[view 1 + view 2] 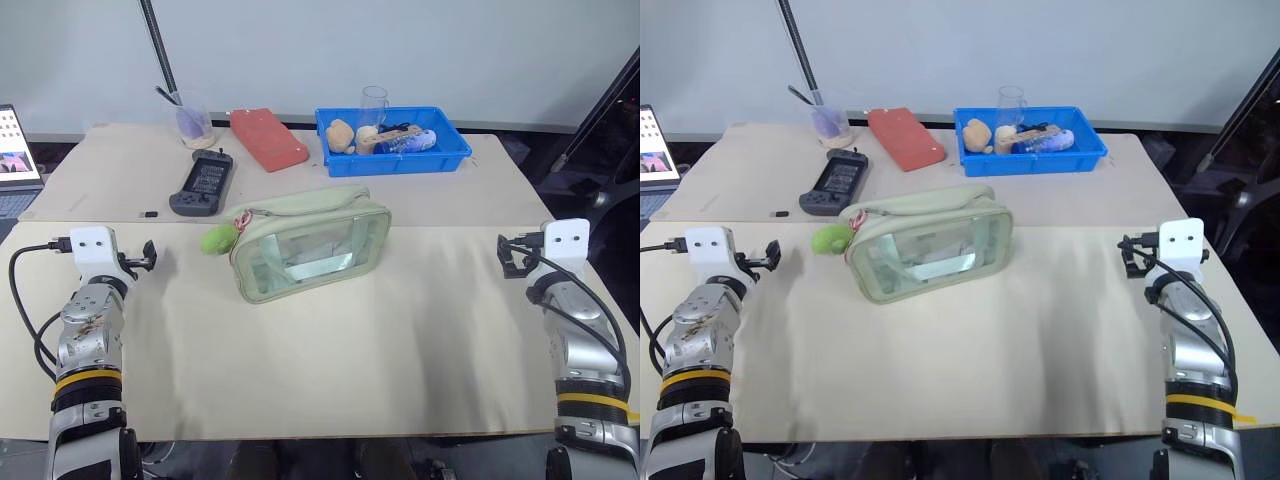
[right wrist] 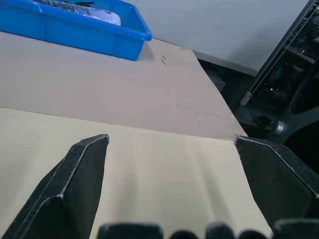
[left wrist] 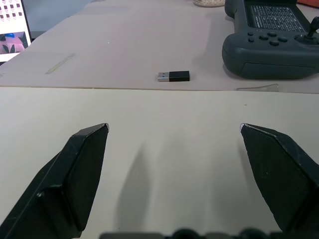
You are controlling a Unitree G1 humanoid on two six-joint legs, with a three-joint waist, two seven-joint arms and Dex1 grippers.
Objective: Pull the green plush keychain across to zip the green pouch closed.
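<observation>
Both claws spread wide, empty: left claw (image 1: 150,256) nearer the keychain (image 1: 217,239) at pouch's (image 1: 310,245) left end; right claw (image 1: 507,256) far, near right edge.

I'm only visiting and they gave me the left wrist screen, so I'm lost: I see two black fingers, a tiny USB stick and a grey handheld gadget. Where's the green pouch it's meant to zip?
Observer: The green pouch lies mid-table, to the right of the left gripper and apart from it.
Operator: And the fuzzy thing to pull?
Observer: The green plush keychain hangs at the pouch's left end, resting on the table.
Operator: Is the other arm doing anything?
Observer: The right gripper is open and empty near the table's right edge, far from the pouch.
Operator: Anything else around?
Observer: A blue tray and a flat red case sit behind the pouch.
</observation>
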